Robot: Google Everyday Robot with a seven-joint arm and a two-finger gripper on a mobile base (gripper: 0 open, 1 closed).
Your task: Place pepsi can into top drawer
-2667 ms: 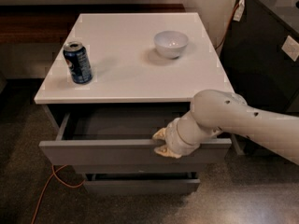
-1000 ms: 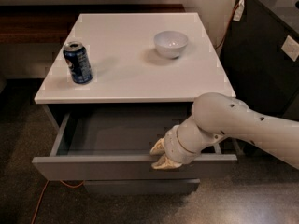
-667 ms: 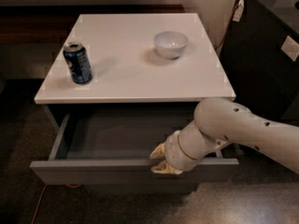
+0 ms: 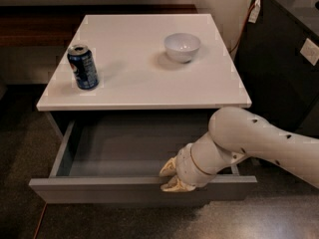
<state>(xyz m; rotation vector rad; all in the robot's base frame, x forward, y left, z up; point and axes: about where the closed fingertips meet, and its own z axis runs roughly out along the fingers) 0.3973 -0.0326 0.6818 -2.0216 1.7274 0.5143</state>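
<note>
The pepsi can stands upright on the left part of the white cabinet top. It is dark blue with a silver top. The top drawer is pulled far out, and its grey interior shows with nothing in it. My gripper is at the drawer's front panel, right of its middle. One tan finger is inside the panel and one is on its outer side, closed on the panel. The can is far up and left of the gripper.
A white bowl stands on the cabinet top at the back right. A dark cabinet with a cable stands close on the right. An orange cable lies on the dark floor at the lower left.
The top drawer has slid further out toward the camera, with my gripper moving along on its front panel. The can and the bowl have not moved.
</note>
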